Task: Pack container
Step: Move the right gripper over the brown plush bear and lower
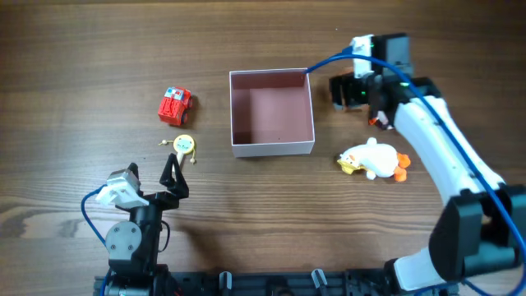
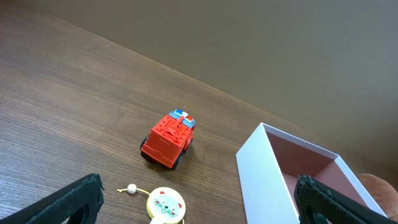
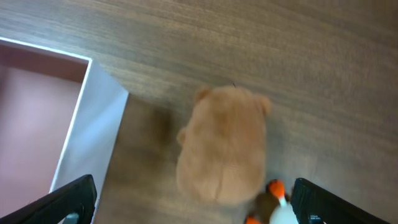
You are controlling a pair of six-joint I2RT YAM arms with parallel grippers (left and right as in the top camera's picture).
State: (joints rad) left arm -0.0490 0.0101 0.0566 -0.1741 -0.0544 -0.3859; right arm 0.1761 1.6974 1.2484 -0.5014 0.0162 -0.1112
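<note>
The container [image 1: 271,149], a square white box with a pink inside, sits mid-table and holds nothing; it also shows in the left wrist view [image 2: 264,180] and the right wrist view [image 3: 93,130]. My right gripper [image 1: 355,92] is open just right of the box, above a brown plush toy [image 3: 225,146] that lies between its fingers [image 3: 199,205]. The arm hides this toy in the overhead view. My left gripper [image 1: 173,176] is open and empty at the front left, with its fingers [image 2: 199,210] wide apart.
A red toy truck [image 1: 175,106] [image 2: 169,140] and a yellow cat-face disc on a cord [image 1: 184,145] [image 2: 165,205] lie left of the box. A white duck plush with orange feet [image 1: 374,160] [image 3: 278,202] lies right of it, close to the brown toy.
</note>
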